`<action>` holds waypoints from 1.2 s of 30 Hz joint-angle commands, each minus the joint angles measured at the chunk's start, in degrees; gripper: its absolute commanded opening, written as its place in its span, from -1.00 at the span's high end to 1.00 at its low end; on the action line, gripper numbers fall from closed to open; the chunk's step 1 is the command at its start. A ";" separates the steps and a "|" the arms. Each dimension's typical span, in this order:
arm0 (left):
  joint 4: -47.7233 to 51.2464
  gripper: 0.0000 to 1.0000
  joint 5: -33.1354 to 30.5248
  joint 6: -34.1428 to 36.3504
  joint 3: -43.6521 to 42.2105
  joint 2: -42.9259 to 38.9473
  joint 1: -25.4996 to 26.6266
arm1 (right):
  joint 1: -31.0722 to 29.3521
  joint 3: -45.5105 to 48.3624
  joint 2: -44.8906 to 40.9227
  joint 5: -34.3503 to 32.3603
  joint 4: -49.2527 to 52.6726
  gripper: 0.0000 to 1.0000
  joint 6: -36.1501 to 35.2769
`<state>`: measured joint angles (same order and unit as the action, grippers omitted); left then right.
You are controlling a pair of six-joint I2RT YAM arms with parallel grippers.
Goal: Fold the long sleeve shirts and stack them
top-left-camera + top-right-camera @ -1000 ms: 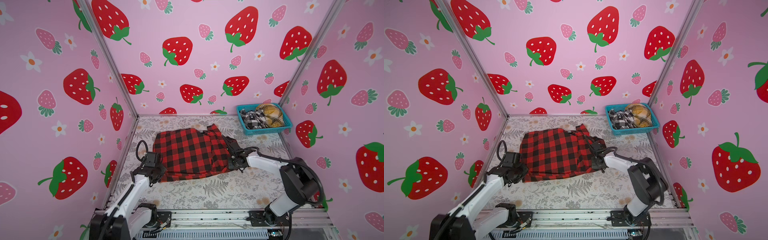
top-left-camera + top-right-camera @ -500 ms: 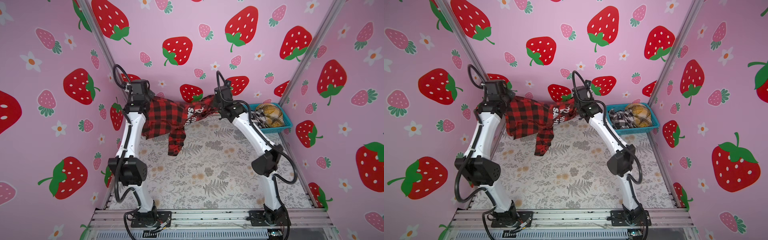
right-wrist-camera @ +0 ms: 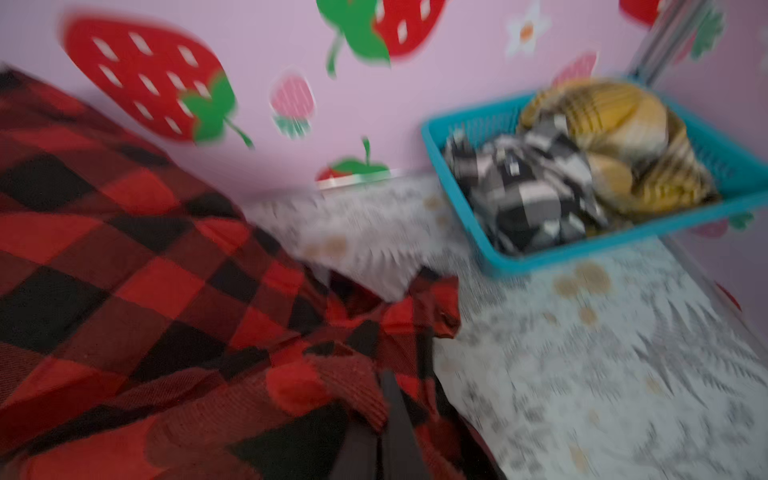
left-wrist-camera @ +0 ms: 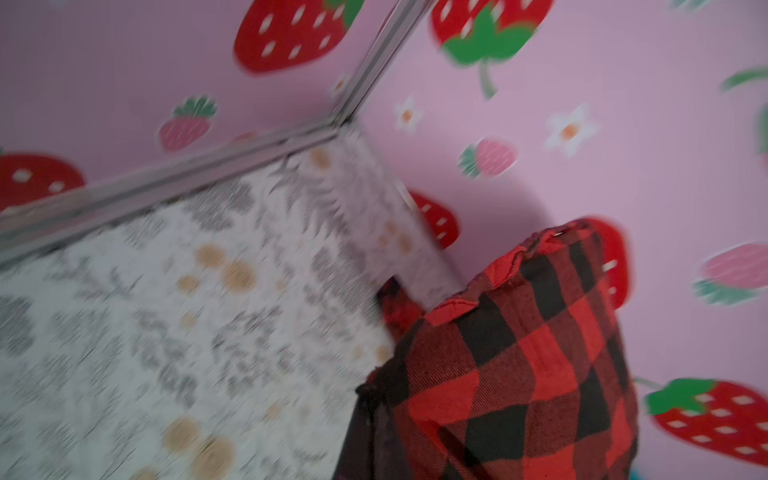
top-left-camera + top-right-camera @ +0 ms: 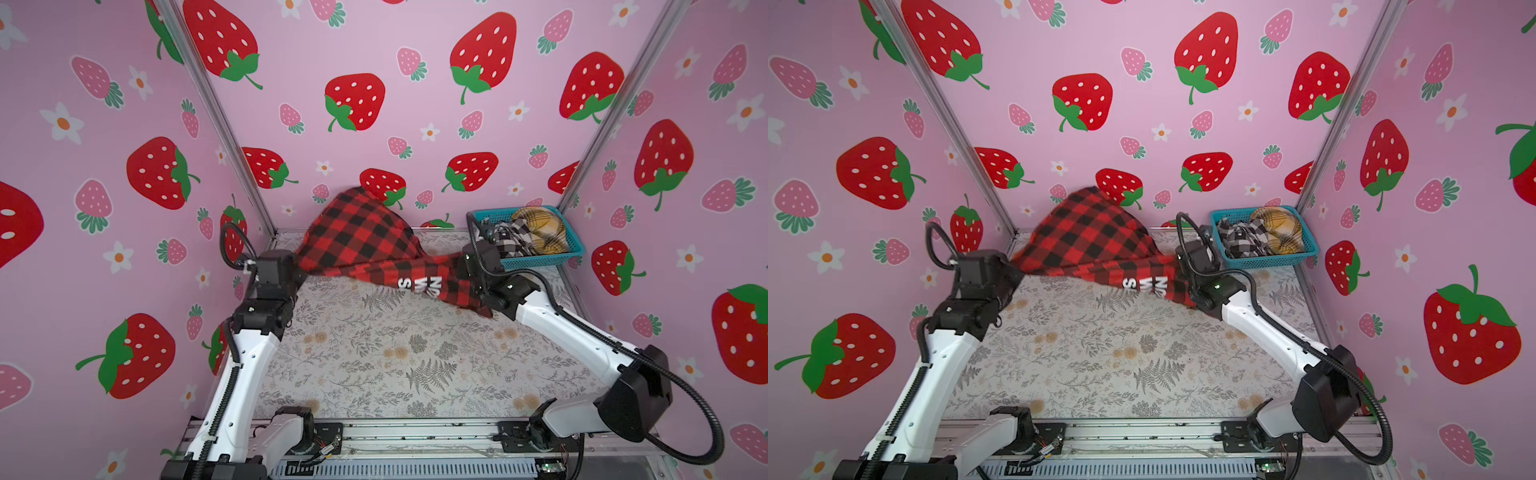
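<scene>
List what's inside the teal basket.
Two crumpled shirts fill the basket: a black-and-white shirt and a mustard shirt beside it. They cover the basket floor, so anything beneath them is hidden.

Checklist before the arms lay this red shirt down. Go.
1. Left claw shut on the red-and-black shirt: ok.
2. Right claw shut on the same shirt: ok.
3. Shirt spread flat between the claws: not ok, it billows up and bunches at the right claw.
4. Table beneath bare: ok.
5. Right claw apart from the teal basket: ok.
6. Black-and-white shirt and mustard shirt inside the basket: ok.
</scene>
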<state>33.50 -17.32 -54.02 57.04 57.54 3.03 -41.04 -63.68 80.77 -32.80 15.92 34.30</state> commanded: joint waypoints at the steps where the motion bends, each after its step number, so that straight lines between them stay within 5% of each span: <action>1: 6.29 1.00 -5.67 -3.32 -12.27 -6.38 -0.03 | 0.26 9.93 -4.13 2.66 4.91 1.00 5.98; 7: 4.55 1.00 -0.32 -7.72 -25.69 -2.90 -1.73 | 1.49 17.64 5.06 12.23 9.41 1.00 3.50; 14: -3.84 1.00 -2.56 -5.60 -21.63 8.92 -3.03 | 3.67 6.75 19.40 15.94 11.55 1.00 -0.80; 17: -8.08 1.00 -1.55 -4.39 -12.58 21.51 -5.93 | 3.94 -6.08 29.65 14.01 11.08 1.00 -2.66; 21: -0.36 1.00 -6.22 -4.18 11.52 33.85 -9.59 | 4.12 -43.61 44.05 4.83 23.72 1.00 -3.40; 24: 3.07 1.00 -9.36 -4.98 25.21 32.12 -11.57 | 4.21 -69.70 47.08 -1.66 30.47 1.00 -4.43; 26: 1.94 1.00 -8.67 -5.14 30.32 28.81 -12.55 | 4.31 -77.52 45.06 -4.55 28.83 1.00 -6.93; 30: 3.92 1.00 -7.40 -4.76 33.97 20.99 -12.53 | 4.90 -65.19 31.82 -5.59 17.00 1.00 -10.57; 36: 6.45 1.00 -5.94 -7.61 19.43 8.30 -12.61 | 5.00 -43.86 19.74 -2.89 12.90 1.00 -10.62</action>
<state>32.23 -15.40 -59.51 82.72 65.56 -7.33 -38.74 -115.26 98.37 -28.36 27.20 24.60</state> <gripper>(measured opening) 0.041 0.050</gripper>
